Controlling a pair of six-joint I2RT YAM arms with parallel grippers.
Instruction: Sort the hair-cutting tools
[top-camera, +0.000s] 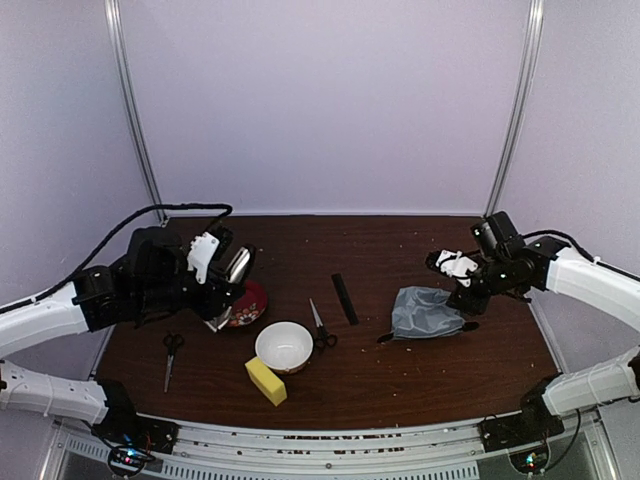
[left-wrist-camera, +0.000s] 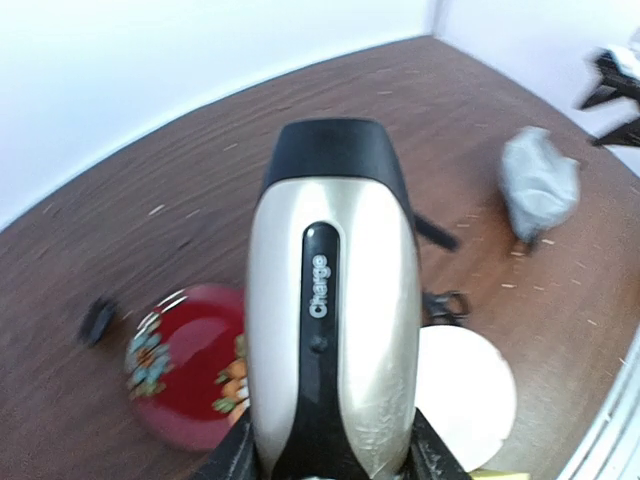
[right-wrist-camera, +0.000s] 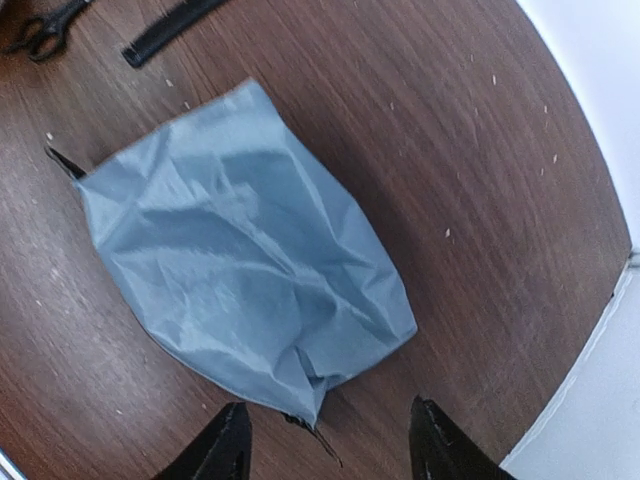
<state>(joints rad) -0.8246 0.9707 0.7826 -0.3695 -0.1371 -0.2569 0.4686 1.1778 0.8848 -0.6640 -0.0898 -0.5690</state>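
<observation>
One clipper (left-wrist-camera: 330, 300) clenched in left tool (left-wrist-camera: 335, 465); right tool (right-wrist-camera: 325, 450) released; two scissors (top-camera: 172, 352) (top-camera: 320, 330), one comb (top-camera: 345, 298).

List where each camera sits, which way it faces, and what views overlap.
Top external: high behind the bases, facing down and forward across the table; left arm and right arm both show.
Left wrist: on the left arm, facing down along the gripped clipper to the red plate and white bowl; left pincer at bottom edge.
Right wrist: on the right arm, facing down on the grey bag; open right pincer at bottom edge.
Shared: the grey bag is in all three views.
</observation>
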